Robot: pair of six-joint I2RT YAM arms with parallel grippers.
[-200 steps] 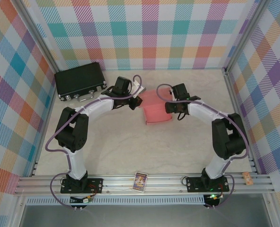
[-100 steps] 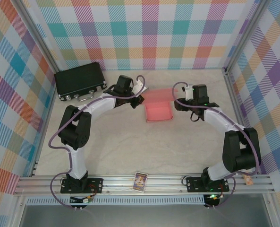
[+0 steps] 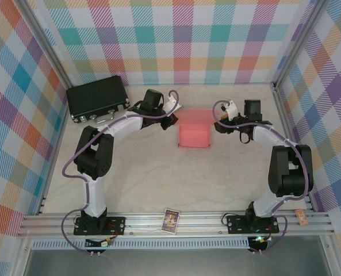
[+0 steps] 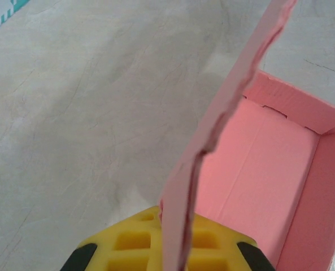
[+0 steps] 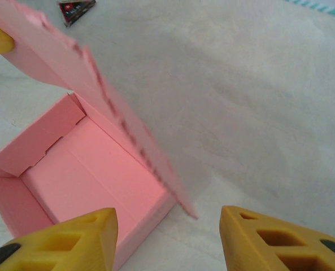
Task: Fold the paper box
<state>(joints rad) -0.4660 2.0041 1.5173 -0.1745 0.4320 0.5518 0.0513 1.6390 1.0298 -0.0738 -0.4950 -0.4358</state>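
While the paper box (image 3: 193,137) sits on the table (image 3: 158,175) with its lid up, the left gripper (image 3: 170,119), just left of the box, is clamped on that lid. The right gripper (image 3: 219,125) is just right of the box, jaws apart, holding nothing. A black case (image 3: 97,98) lies well left of the box. A small card (image 3: 171,219) lies far in front. From the left wrist, yellow fingers (image 4: 136,226) squeeze the lid's edge. From the right wrist, the lid leans over the box's bare inside.
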